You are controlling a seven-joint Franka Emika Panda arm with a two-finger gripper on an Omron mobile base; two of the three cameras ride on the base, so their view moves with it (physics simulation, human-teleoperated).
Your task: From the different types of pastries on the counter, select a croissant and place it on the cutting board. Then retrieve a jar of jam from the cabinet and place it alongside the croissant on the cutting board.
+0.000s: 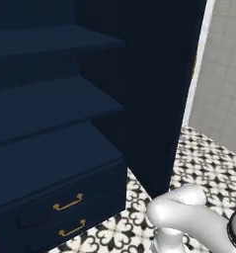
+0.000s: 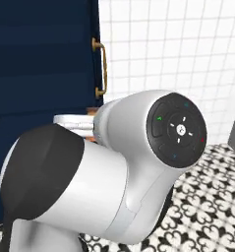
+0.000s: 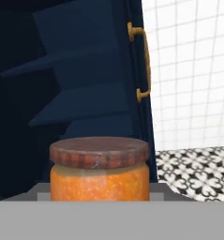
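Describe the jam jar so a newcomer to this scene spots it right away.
Start at the tall navy cabinet with the gold handle on its open door. In the hand view, the jar of jam sits low and centre in front of its shelves. It's the one orange-red cylinder, capped with a brownish-red lid, against all the dark blue.

The cabinet (image 1: 50,148) is standing open on the black-and-white patterned floor (image 1: 208,163), showing three plain navy shelves (image 1: 45,104) stepping down one below another, all of them lying bare in the left base view. Under the lowest shelf, two drawer fronts with gold-coloured handles (image 1: 68,202) are sitting just above the tiles. In the hand view the same shelves (image 3: 80,98) are showing edge-on beside the open door (image 3: 134,70).
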